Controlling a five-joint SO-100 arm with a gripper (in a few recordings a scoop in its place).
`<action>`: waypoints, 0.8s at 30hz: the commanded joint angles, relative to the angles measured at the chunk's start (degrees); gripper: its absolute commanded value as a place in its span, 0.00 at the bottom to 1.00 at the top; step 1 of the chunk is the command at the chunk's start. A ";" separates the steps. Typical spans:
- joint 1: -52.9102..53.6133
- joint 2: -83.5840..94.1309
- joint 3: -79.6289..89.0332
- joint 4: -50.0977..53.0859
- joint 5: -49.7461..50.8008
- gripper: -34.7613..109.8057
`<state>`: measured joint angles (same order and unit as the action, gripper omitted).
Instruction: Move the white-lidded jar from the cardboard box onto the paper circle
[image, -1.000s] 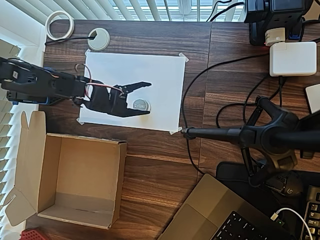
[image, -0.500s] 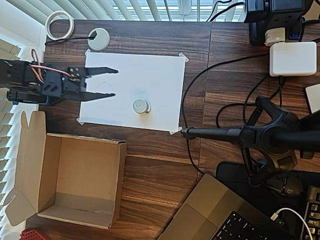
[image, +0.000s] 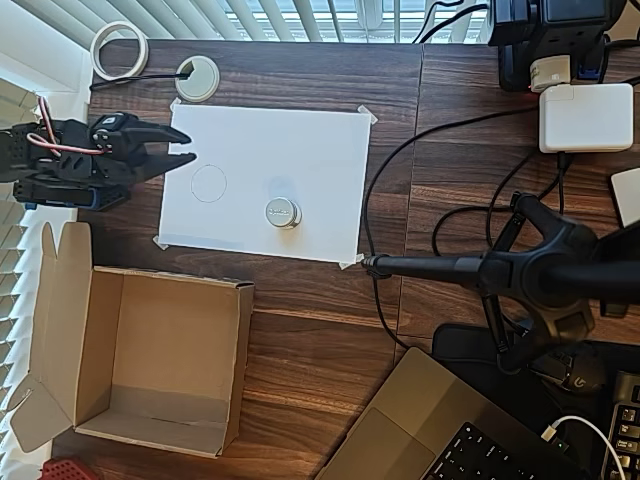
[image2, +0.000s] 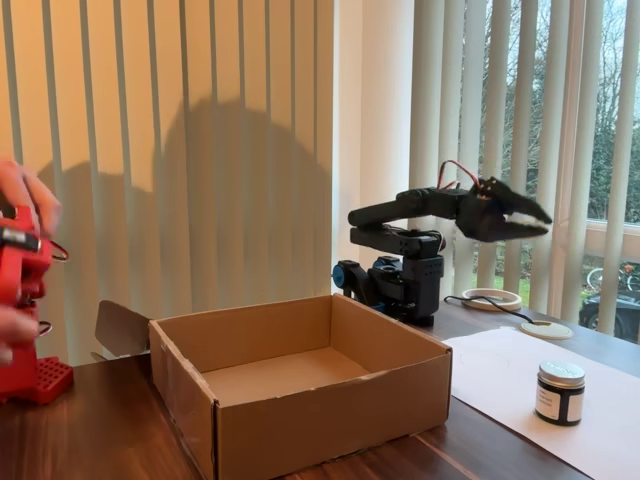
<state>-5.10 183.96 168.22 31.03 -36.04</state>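
Overhead, left to right. The box (image: 140, 360) sat at the lower left, flaps out, with nothing inside it that I could see. Above it was my gripper (image: 180, 147), raised over the left edge of the paper (image: 300, 140), with the arm folded toward its base. In the fixed view my gripper (image2: 535, 215) hung high above the table, well clear of everything. The jaws were parted only a little, gripping nothing. My read: this was a retracted pose, out of the way of the jar so nothing could get knocked.

The circle (image: 209, 184) came next on the paper, a faint pencil outline with bare paper inside. The jar (image: 282, 212) stood upright to the right of it and slightly lower in the picture, clearly apart from the outline. In the fixed view the jar (image2: 560, 392) sat on the paper to the right of the box (image2: 300, 385), lid on, nothing touching it.

So the jar was out of the box but beside the circle I could make out, not on it. If there was a second outline under the jar, I couldn't see it. Judged against the visible ring, the placement was off. Fixing it would take a regrasp and a short carry left.
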 joint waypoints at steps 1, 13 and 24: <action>-0.26 5.54 -0.88 21.62 13.27 0.24; 3.34 10.55 3.60 41.75 25.49 0.24; 5.01 11.69 5.19 44.47 21.97 0.24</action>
<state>0.00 191.87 174.02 73.74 -13.01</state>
